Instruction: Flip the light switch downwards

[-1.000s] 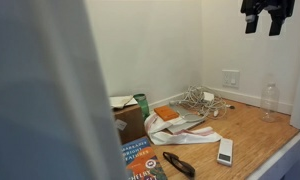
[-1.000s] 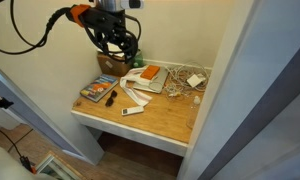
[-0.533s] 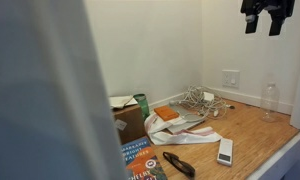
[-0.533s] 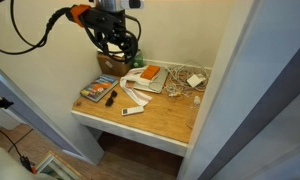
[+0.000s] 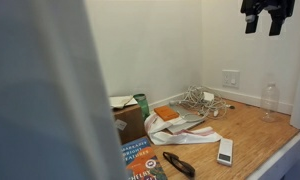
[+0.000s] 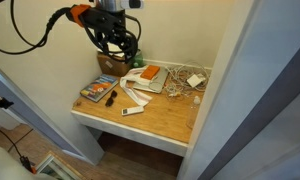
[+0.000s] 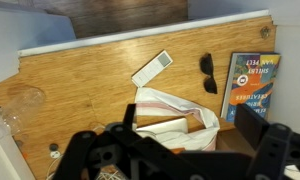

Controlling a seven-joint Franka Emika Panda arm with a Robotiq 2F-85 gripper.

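Observation:
The light switch (image 5: 231, 79) is a small squarish cream plate low on the alcove's wall, just above the wooden shelf (image 5: 255, 135). I cannot make it out in the wrist view. My gripper (image 5: 265, 20) hangs high at the top of the alcove, well above the switch and to its right. It also shows in an exterior view (image 6: 118, 42) above the clutter. In the wrist view the gripper (image 7: 190, 122) looks straight down on the shelf. Its jaws stand wide apart with nothing between them.
On the shelf lie a white remote-like bar (image 5: 225, 151), black sunglasses (image 5: 177, 163), a book (image 5: 140, 160), a cardboard box (image 5: 127, 117), a cloth bag (image 5: 180, 125) and tangled cables (image 5: 200, 100). A clear bottle (image 5: 270, 100) stands right of the switch.

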